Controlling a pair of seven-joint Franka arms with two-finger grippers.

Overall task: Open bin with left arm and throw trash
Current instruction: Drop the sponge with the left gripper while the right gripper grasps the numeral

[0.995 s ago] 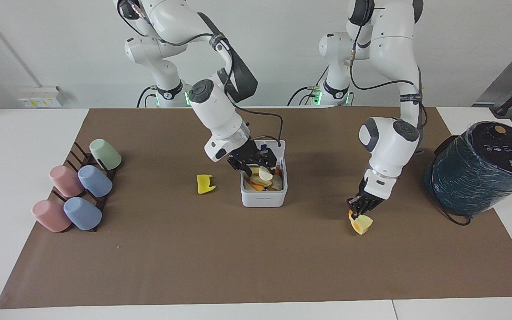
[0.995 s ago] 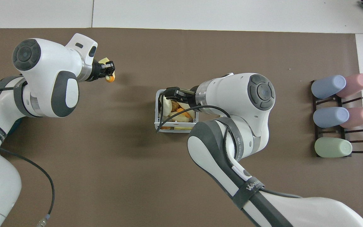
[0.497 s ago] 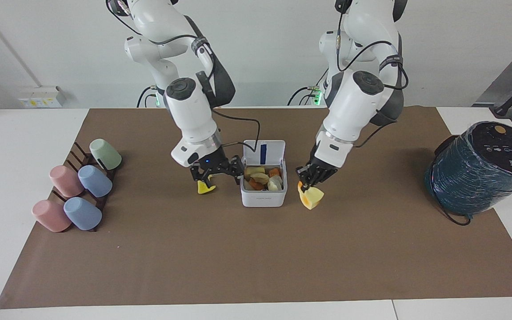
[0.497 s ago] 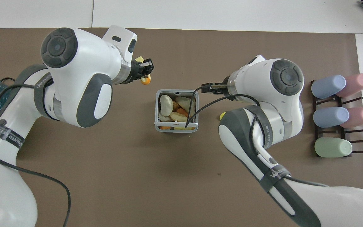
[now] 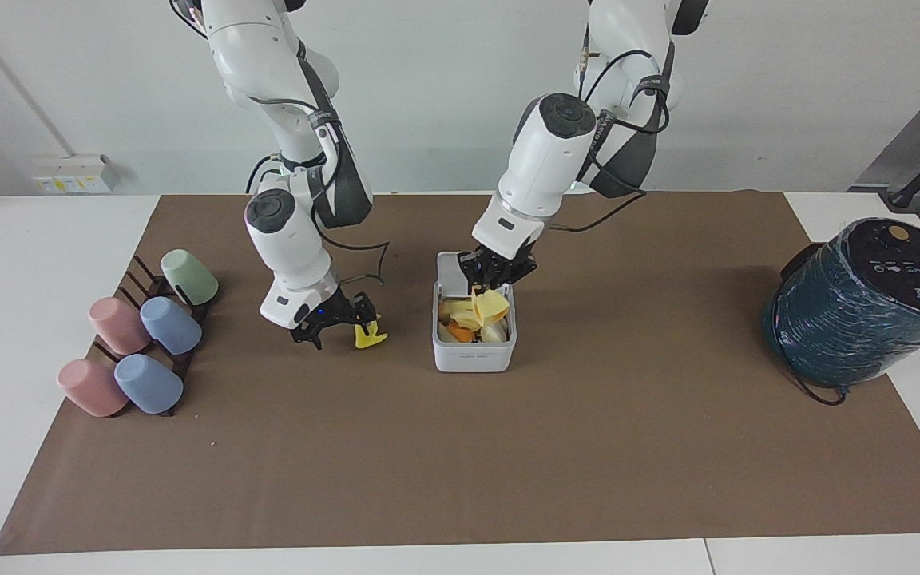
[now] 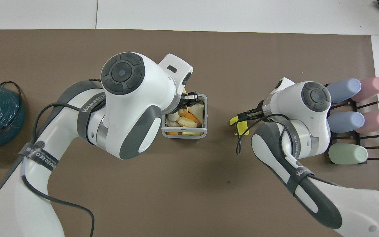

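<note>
The white bin (image 5: 473,357) stands mid-table with its lid (image 5: 451,270) tipped up, and several food scraps lie inside. My left gripper (image 5: 497,279) hangs over the open bin (image 6: 184,134). The yellow-orange bread-like chunk (image 5: 493,305) is still between the gripper's fingers, above the pile. The bright yellow jagged piece (image 5: 370,337) lies on the mat beside the bin, toward the right arm's end. My right gripper (image 5: 336,326) is low beside it, open, with one fingertip close to the piece (image 6: 233,121).
Several pastel cups (image 5: 140,343) lie on a dark rack at the right arm's end of the mat. A big dark-teal wrapped cylinder (image 5: 859,307) stands at the left arm's end. The brown mat (image 5: 460,463) is bare away from the robots.
My left arm carried the bread-like chunk from the mat to over the bin. My right gripper left the bin and came down beside the yellow jagged piece.
</note>
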